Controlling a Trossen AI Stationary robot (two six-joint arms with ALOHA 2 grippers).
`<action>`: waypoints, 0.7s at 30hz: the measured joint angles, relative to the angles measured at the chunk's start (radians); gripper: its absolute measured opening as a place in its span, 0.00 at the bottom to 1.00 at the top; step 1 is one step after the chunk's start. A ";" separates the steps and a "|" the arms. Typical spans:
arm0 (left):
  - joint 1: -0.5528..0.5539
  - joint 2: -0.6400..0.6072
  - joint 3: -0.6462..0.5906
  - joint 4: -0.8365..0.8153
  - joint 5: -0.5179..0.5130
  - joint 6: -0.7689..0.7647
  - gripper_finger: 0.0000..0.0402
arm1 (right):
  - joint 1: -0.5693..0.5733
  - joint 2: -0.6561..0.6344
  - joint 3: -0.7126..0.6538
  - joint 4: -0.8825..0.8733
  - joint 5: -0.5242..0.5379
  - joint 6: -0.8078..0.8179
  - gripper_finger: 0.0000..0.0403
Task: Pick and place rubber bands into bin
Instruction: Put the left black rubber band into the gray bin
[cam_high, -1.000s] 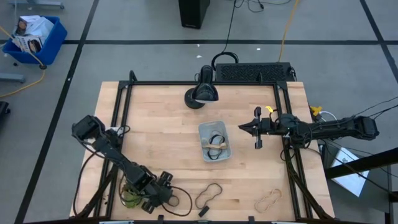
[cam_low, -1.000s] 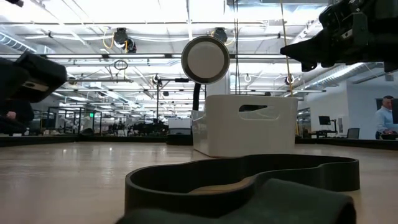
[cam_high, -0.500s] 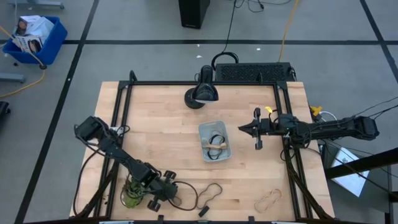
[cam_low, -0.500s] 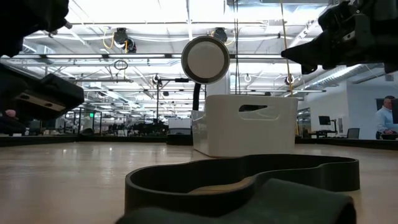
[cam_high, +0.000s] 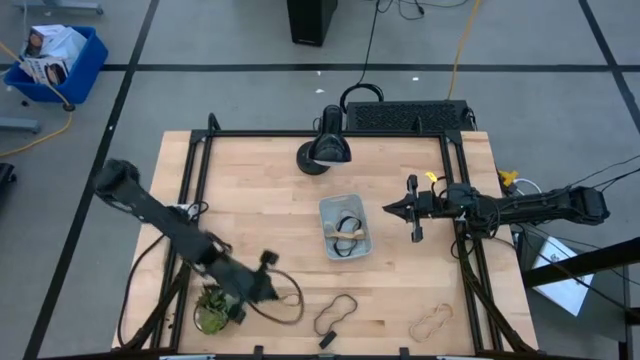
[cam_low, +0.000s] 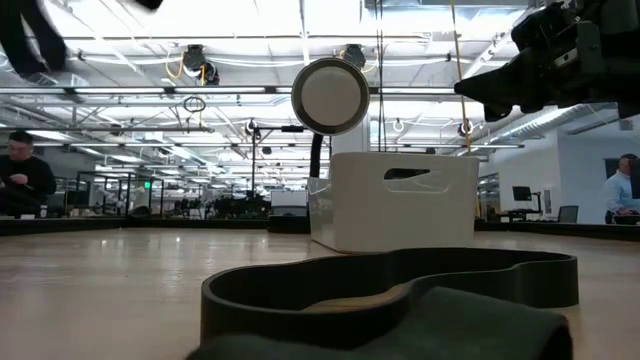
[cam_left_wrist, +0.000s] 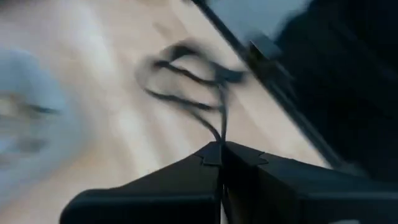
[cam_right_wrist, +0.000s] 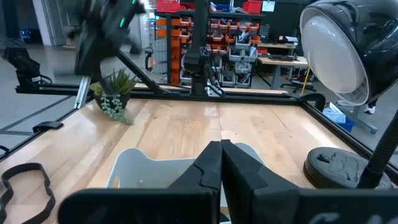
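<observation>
My left gripper (cam_high: 266, 282) is near the table's front left, shut on a thin black rubber band (cam_high: 287, 300). In the blurred left wrist view the band (cam_left_wrist: 186, 74) trails away from my fingertips. The bin (cam_high: 345, 228), a clear shallow tray, sits at mid-table with black and tan bands inside. Another black band (cam_high: 335, 313) and a tan one (cam_high: 431, 321) lie flat near the front edge. My right gripper (cam_high: 390, 207) is shut and empty, raised just right of the bin. My left gripper pinches one strand of the black band (cam_left_wrist: 219, 132) between its two fingertips. The rest of the loop (cam_left_wrist: 180, 68) trails slack beyond the fingers toward the wood. Blur hides whether its far part lies on the table.
A small green plant (cam_high: 212, 310) stands just left of my left gripper. A black desk lamp (cam_high: 325, 150) is at the far middle, behind the bin. A dark frame (cam_high: 200, 190) runs along the table's sides. In the low view the loose black band (cam_low: 390, 285) fills the foreground.
My left gripper has closed on the black band by the front edge. It has then risen out of the low view and drawn back toward the far edge. The band's loop has followed it a short way.
</observation>
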 joint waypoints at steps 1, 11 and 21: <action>0.002 -0.041 0.000 -0.021 -0.044 0.019 0.01 | 0.000 0.000 0.000 0.000 0.000 0.000 0.00; 0.005 -0.341 -0.041 -0.118 -0.305 0.160 0.01 | 0.000 0.000 0.000 -0.001 0.000 0.000 0.00; 0.081 -0.621 -0.354 0.071 -0.276 0.169 0.01 | 0.000 0.000 0.000 -0.009 0.000 0.000 0.00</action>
